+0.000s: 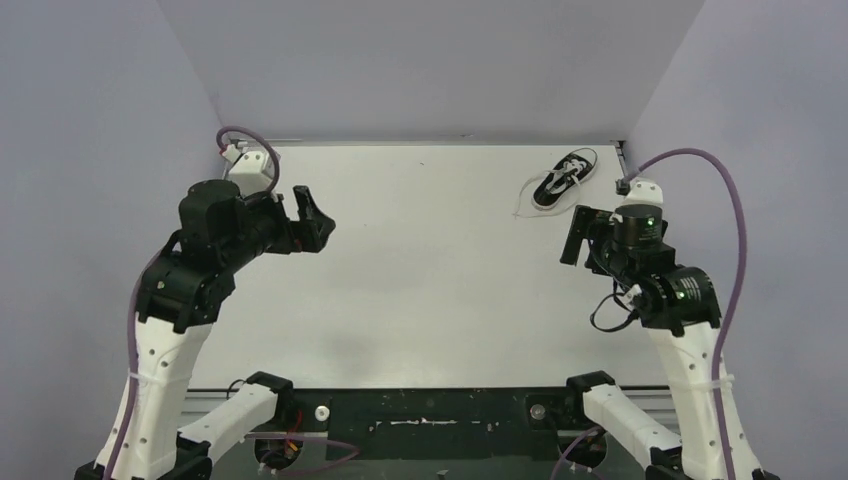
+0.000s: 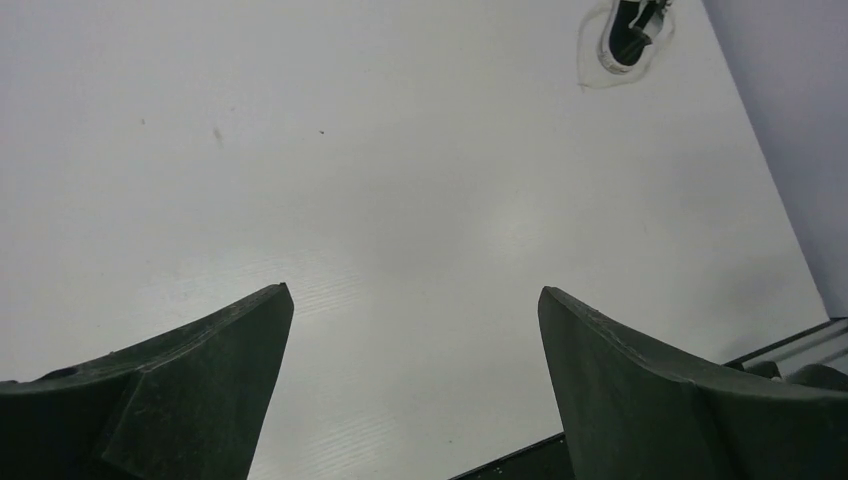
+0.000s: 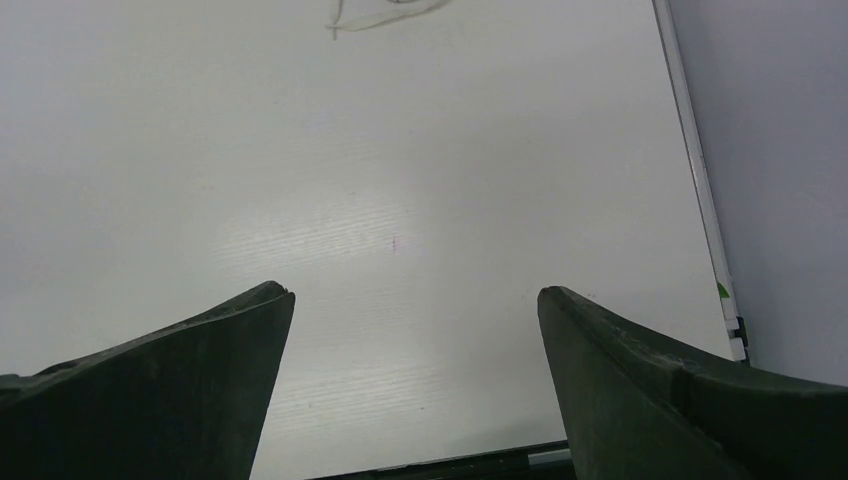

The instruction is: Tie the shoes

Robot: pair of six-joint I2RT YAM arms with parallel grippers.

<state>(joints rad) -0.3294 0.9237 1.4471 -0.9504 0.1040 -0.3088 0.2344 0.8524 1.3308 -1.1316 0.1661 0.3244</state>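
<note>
A small black sneaker point(image 1: 565, 177) with white laces and a white sole lies at the far right of the white table point(image 1: 430, 290), a loose lace looping out to its left. It also shows at the top edge of the left wrist view point(image 2: 628, 28). Only a bit of the lace point(image 3: 385, 15) shows in the right wrist view. My left gripper point(image 1: 312, 222) is open and empty, held above the left half of the table, far from the shoe; its jaws point(image 2: 415, 292) stand wide apart. My right gripper point(image 1: 578, 235) is open and empty, just in front of the shoe; its jaws point(image 3: 415, 292) stand wide apart.
Pale walls close in the table on the left, back and right. The table's right edge point(image 3: 690, 170) runs close beside my right gripper. The dark base rail point(image 1: 420, 425) with the arm mounts lies along the near edge.
</note>
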